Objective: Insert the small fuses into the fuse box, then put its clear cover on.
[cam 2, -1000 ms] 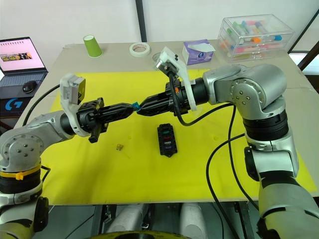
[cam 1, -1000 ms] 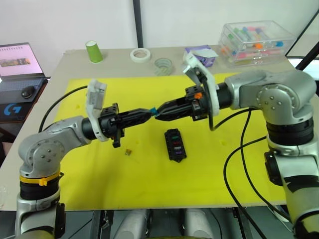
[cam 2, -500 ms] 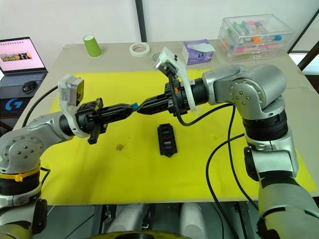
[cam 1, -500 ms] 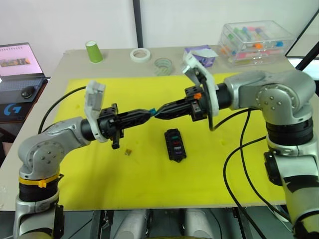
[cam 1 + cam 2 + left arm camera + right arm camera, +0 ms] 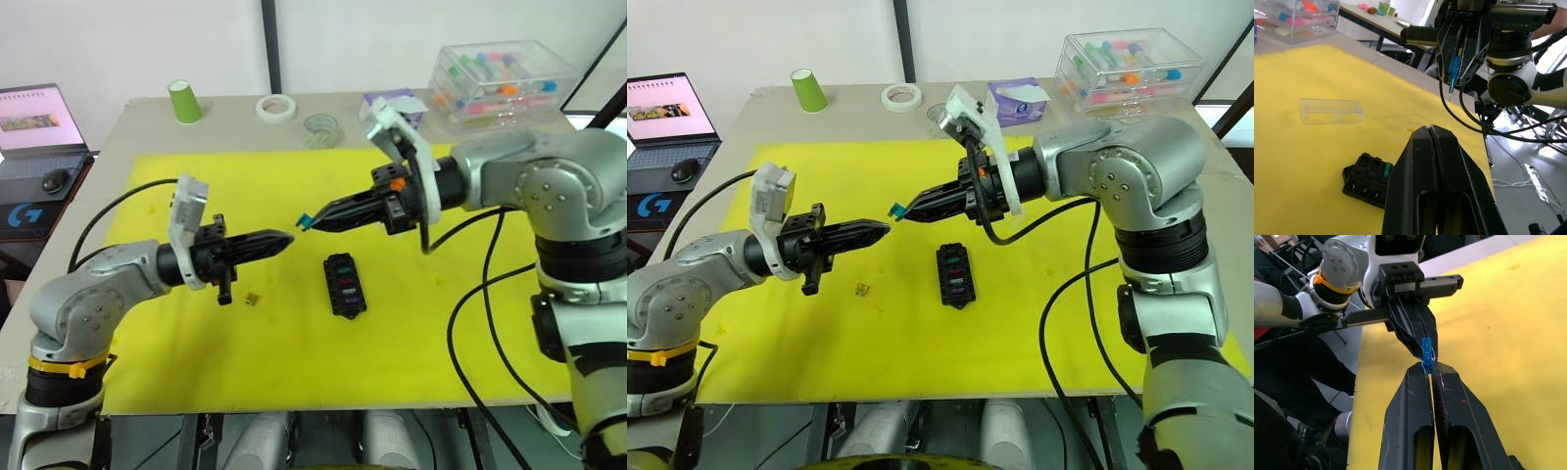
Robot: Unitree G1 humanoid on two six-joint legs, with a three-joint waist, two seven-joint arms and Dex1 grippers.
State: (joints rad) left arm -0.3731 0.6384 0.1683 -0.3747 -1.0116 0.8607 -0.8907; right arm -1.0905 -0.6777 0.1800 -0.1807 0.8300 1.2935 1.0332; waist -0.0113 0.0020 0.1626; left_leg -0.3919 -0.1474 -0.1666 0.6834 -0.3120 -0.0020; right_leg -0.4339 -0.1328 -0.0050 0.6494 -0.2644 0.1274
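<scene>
1. Teal fuse (image 5: 894, 210) is now riding in the right gripper (image 5: 902, 211) alone, pinched at its tips; handover done.
2. Left gripper (image 5: 884, 227), fingers closed and empty, is backing off toward six o'clock.
3. Fuse box (image 5: 954, 274) is waiting at the fuse's five o'clock.

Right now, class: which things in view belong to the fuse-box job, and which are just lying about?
Part of the job:
- fuse box
- teal fuse, held in the right gripper
- amber fuse on the mat
- clear cover

Lying about:
- green cup
- tape rolls
- laptop
- drawer box
</scene>
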